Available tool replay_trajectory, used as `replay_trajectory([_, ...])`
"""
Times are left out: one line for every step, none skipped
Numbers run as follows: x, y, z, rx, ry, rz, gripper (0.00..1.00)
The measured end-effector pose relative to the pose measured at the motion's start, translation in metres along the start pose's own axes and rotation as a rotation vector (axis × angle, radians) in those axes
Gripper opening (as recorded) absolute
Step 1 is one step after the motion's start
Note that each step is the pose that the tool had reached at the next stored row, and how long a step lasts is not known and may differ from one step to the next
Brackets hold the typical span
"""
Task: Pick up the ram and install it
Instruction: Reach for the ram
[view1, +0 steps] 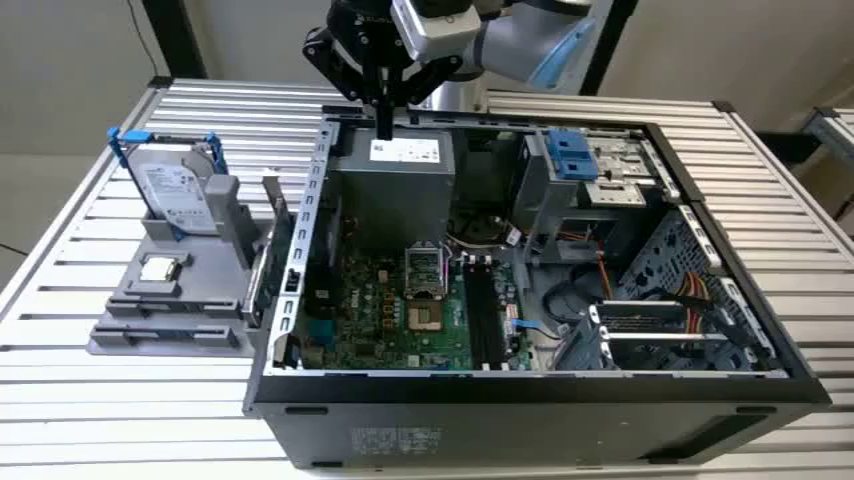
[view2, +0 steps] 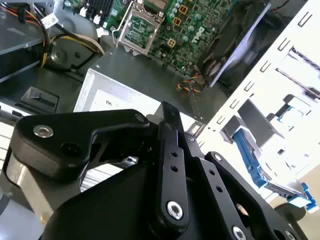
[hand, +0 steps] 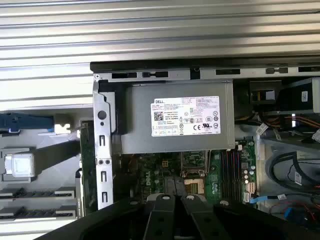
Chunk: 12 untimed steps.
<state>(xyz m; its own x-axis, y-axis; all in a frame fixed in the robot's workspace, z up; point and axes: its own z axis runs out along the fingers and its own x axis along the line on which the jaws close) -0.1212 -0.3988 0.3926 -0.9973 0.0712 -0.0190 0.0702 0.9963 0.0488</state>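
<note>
Table (view1: 120, 400): slatted metal.
Computer case (view1: 534, 400): open, lying on the table.
Tool (view1: 384, 125): above the case's rear edge; fingers look closed together, and we see nothing held.
Ram (hand: 86, 165): not clearly seen; it may be in one of the long low holders on the grey tray. Light, stiff, fragile; pinch its flat faces mid-length.

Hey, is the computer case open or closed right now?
Open. The computer case has no side panel on top; the motherboard and power supply inside are plainly exposed.
</note>
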Motion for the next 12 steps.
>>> replay_trajectory([0.0000,0.0000,0.0000,0.0000,0.0000,0.000,0.00])
replay_trajectory([0.0000,0.0000,0.0000,0.0000,0.0000,0.000,0.00])
replay_trajectory([0.0000,0.0000,0.0000,0.0000,0.0000,0.000,0.00])
replay_trajectory([0.0000,0.0000,0.0000,0.0000,0.0000,0.000,0.00])
replay_trajectory([0.0000,0.0000,0.0000,0.0000,0.0000,0.000,0.00])
replay_trajectory([0.0000,0.0000,0.0000,0.0000,0.0000,0.000,0.00])
replay_trajectory([0.0000,0.0000,0.0000,0.0000,0.0000,0.000,0.00])
replay_trajectory([0.0000,0.0000,0.0000,0.0000,0.0000,0.000,0.00])
replay_trajectory([0.0000,0.0000,0.0000,0.0000,0.0000,0.000,0.00])
replay_trajectory([0.0000,0.0000,0.0000,0.0000,0.0000,0.000,0.00])
replay_trajectory([0.0000,0.0000,0.0000,0.0001,0.0000,0.000,0.00])
replay_trajectory([0.0000,0.0000,0.0000,0.0000,0.0000,0.000,0.00])
